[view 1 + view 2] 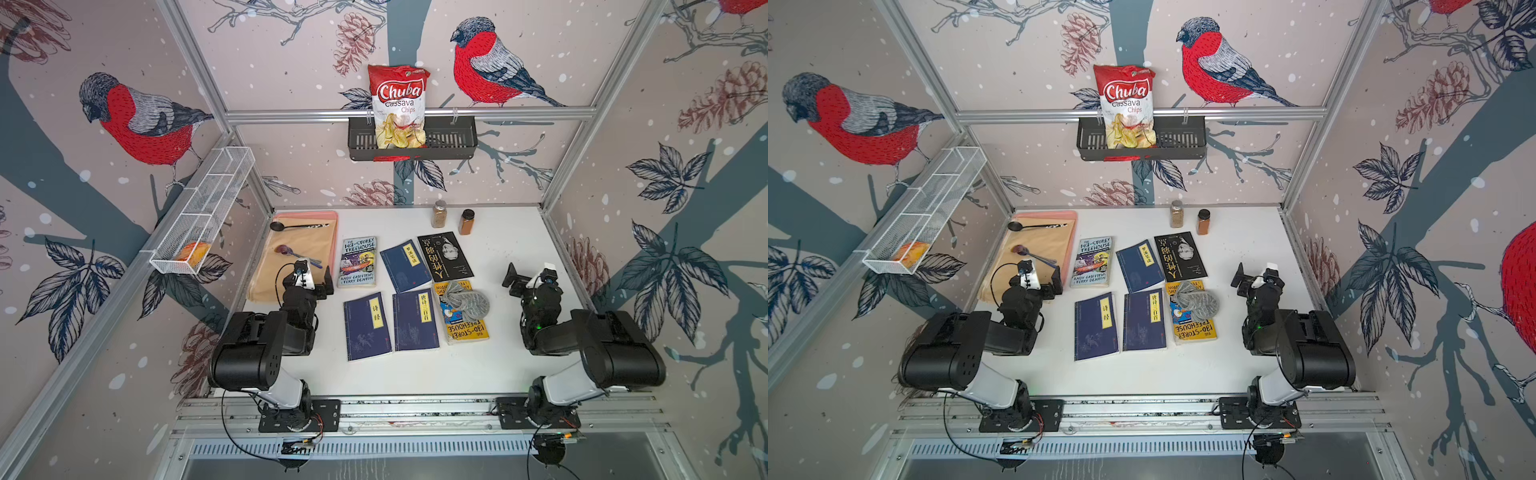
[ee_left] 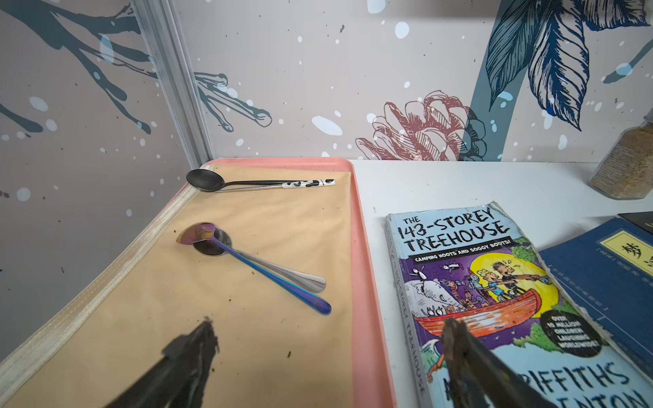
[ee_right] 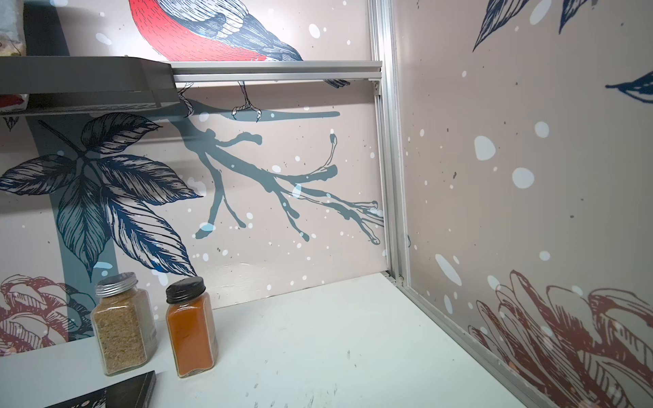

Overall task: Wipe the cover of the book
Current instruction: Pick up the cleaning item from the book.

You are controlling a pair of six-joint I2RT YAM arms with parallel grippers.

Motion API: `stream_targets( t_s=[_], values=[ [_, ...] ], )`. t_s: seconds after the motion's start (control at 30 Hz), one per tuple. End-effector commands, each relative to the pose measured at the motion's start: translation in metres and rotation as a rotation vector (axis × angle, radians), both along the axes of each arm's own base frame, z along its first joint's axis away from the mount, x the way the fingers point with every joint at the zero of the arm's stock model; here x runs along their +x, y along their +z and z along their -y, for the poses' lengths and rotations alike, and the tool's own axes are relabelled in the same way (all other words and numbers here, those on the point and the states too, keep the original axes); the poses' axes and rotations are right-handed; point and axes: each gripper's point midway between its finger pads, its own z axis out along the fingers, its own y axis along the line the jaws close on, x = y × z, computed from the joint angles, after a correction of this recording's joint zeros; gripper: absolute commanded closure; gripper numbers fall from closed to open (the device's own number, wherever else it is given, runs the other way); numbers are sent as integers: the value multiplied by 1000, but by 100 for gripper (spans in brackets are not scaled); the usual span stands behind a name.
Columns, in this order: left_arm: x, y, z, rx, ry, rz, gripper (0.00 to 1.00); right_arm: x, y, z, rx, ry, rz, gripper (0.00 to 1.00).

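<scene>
Cloth (image 1: 467, 300) is bunched on the far end of the yellow book (image 1: 465, 330), so I'd guess that's the cover to wipe. Right claw (image 1: 515, 281) sits near that book's right side, spread wide and empty. Left claw (image 2: 328, 323) is well off to the book's left, also wide and empty. I'd pinch a raised fold with the right, press flat and drag slowly so the book doesn't slide.

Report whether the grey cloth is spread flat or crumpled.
Crumpled: the grey cloth sits in a rumpled heap on the yellow book, covering only one end.
</scene>
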Motion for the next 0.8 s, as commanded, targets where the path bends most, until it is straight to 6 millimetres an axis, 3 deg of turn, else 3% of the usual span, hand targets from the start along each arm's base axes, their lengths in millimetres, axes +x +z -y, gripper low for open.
stream_targets(
  t_s=[0.0, 0.77],
  values=[
    [2, 10, 0, 8, 1, 39, 3, 1, 8, 1, -15, -8, 32, 0],
    [3, 10, 1, 0, -8, 37, 4, 3, 12, -2, -27, 3, 28, 0]
  ],
)
